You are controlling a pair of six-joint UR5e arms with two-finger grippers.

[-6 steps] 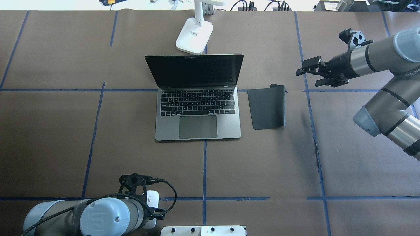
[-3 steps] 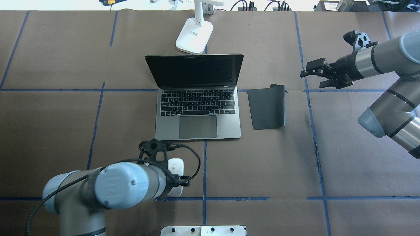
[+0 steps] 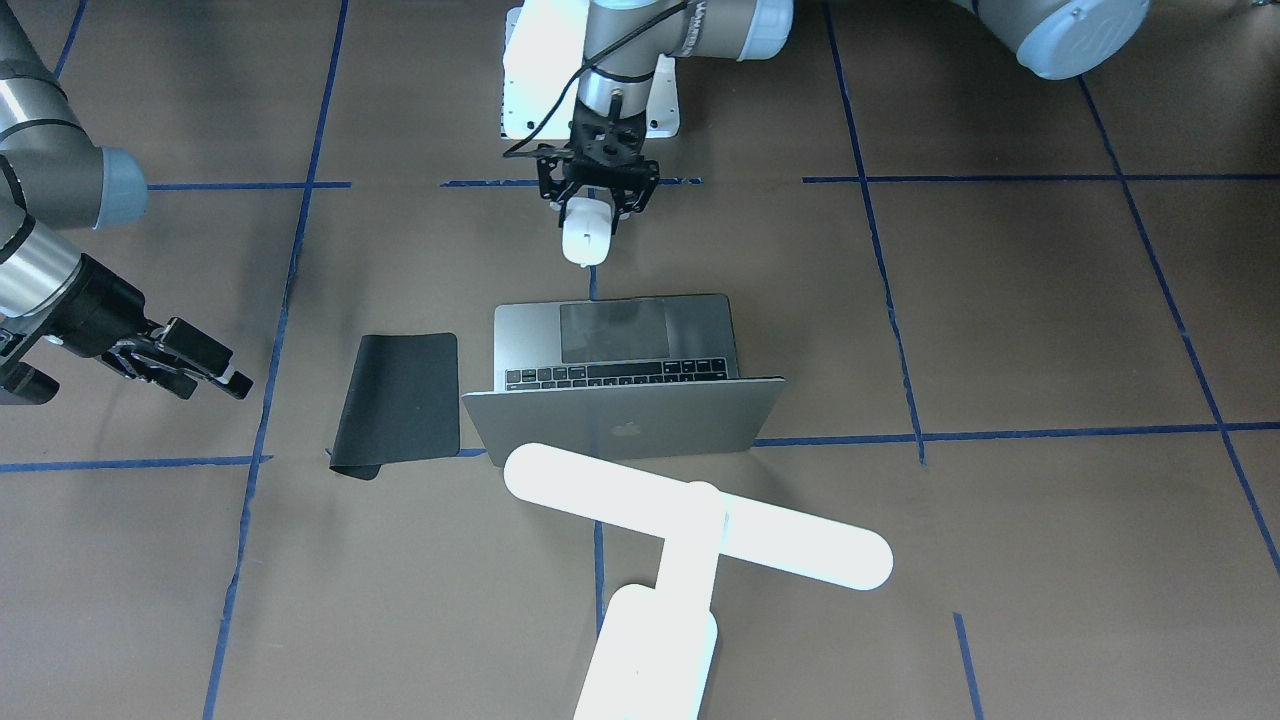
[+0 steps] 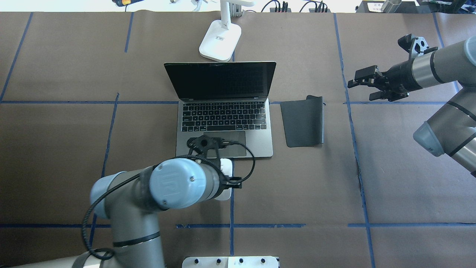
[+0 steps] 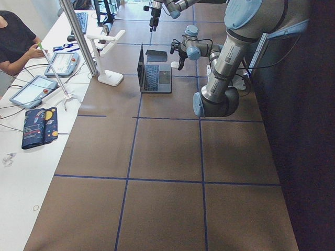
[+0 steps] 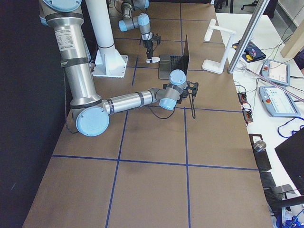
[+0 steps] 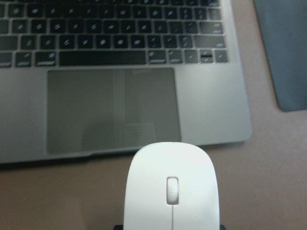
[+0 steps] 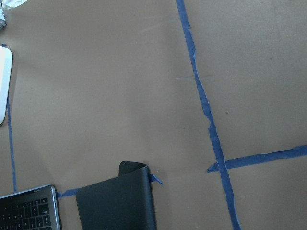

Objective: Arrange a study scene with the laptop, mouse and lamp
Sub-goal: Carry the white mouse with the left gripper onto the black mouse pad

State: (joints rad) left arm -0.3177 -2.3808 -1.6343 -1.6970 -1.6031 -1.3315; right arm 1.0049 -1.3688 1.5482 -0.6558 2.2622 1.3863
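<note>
Near edge: white blocky pedestal (image 4: 230,261) with bolt holes, matte.

Left gripper (image 3: 596,200) is clamped on the mouse (image 7: 171,187), a smooth white oval with a small scroll wheel and a thin dark seam. The mouse hangs just short of the laptop's near edge, nose towards the trackpad. It is lifted clear of the paper. From overhead the left wrist and its looping black cable cover most of the mouse and overlap the trackpad's near-left corner.

Since a second ago this arm has carried the mouse from the near edge of the table (image 4: 316,186), brown paper gridded with blue tape, up to the laptop.

Laptop (image 4: 224,115): open, grey metal, black keys, dark screen; unmoved.

Just right of it lies a thin black mat (image 4: 303,121), right edge curled.

Far right: right gripper (image 4: 366,85), fingers spread and holding nothing, has backed off to the right.

Farthest: lamp (image 3: 700,525), glossy white, round-ended bar head beyond the laptop lid.
</note>
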